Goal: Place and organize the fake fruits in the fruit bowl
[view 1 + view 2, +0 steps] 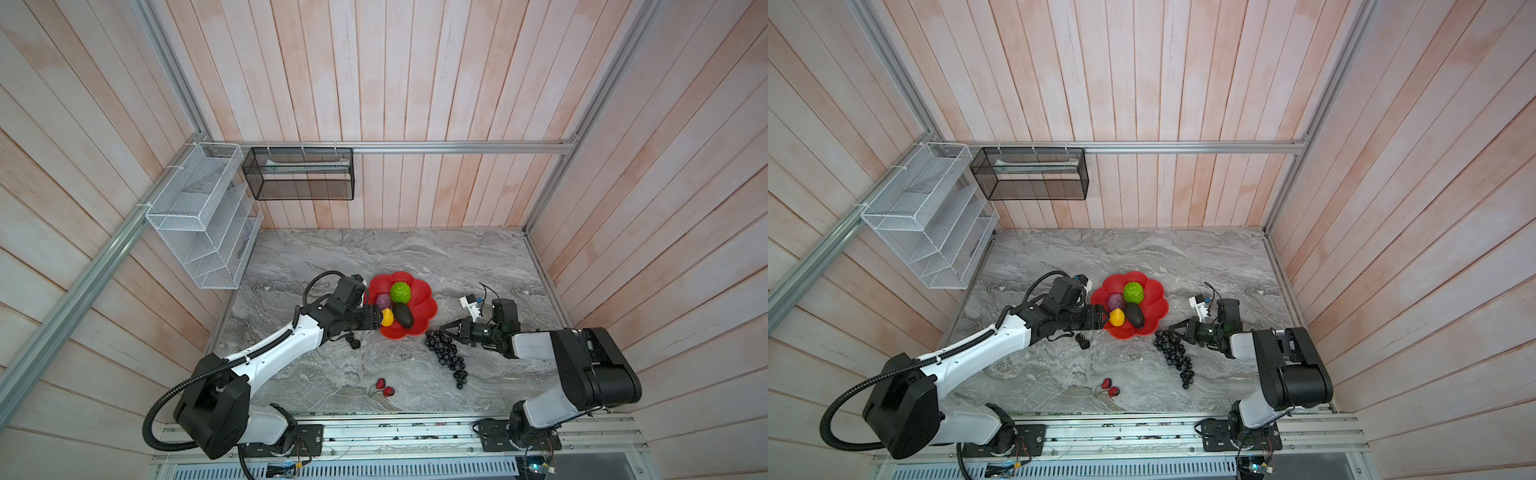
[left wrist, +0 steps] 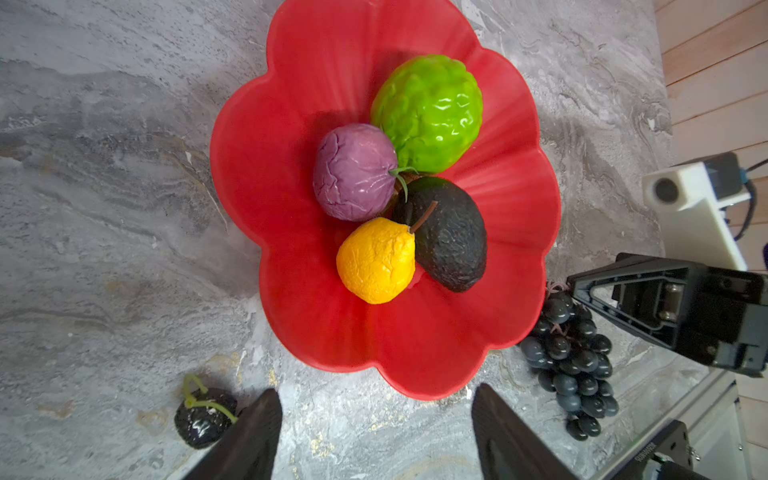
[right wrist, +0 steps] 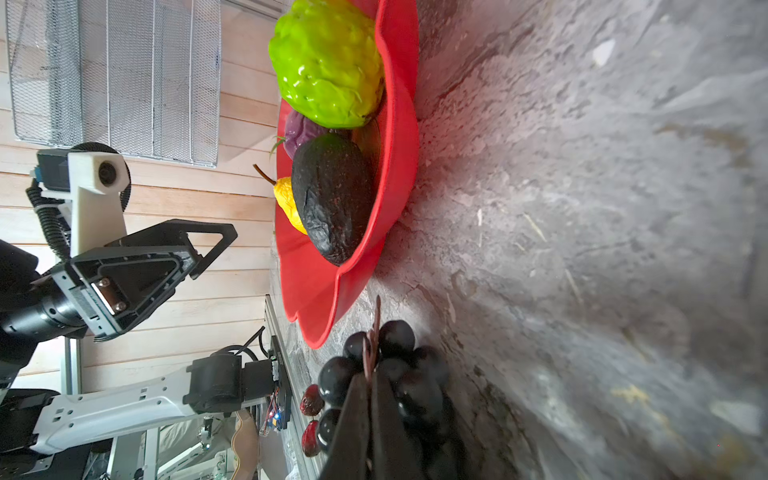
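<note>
A grey marbled table (image 1: 374, 257) fills the floor of the booth, closed in on three sides by pale pinkish plank walls (image 1: 415, 83). An aluminium bar (image 1: 457, 147) runs across the back wall, and a black mesh basket (image 1: 299, 174) hangs from it on white ties, with something pale and flat inside. Just to its left, a white wire rack (image 1: 195, 216) with stepped shelves is tied to a slanted side rail (image 1: 83, 286). A metal track (image 1: 395, 434) borders the table's near edge.
</note>
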Tool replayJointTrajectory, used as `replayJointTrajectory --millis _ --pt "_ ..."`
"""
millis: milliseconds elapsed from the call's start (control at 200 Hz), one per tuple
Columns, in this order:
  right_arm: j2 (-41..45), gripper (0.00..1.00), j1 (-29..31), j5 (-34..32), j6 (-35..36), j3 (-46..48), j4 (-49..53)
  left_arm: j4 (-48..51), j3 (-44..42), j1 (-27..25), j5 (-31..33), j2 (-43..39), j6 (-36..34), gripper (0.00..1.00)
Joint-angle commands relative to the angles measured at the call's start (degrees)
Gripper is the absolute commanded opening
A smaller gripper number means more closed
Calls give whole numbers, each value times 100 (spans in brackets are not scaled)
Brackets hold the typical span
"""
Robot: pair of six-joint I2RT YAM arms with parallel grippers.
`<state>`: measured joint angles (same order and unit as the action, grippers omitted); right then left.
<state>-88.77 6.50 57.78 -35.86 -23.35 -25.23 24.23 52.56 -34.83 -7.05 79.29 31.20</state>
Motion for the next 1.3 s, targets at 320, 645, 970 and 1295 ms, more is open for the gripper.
replayJointTrajectory --millis 320,645,970,1295 --pt "899 0 -109 14 112 24 378 71 235 29 54 43 10 75" --pt "2071 0 -106 -69 135 -427 1240 145 370 24 142 72 -63 75" --pt "2906 0 -44 -101 -151 -1544 2068 108 129 20 172 -97 18 75" --pt "2475 0 770 -494 72 -3075 2807 -145 -129 20 112 -146 158 75"
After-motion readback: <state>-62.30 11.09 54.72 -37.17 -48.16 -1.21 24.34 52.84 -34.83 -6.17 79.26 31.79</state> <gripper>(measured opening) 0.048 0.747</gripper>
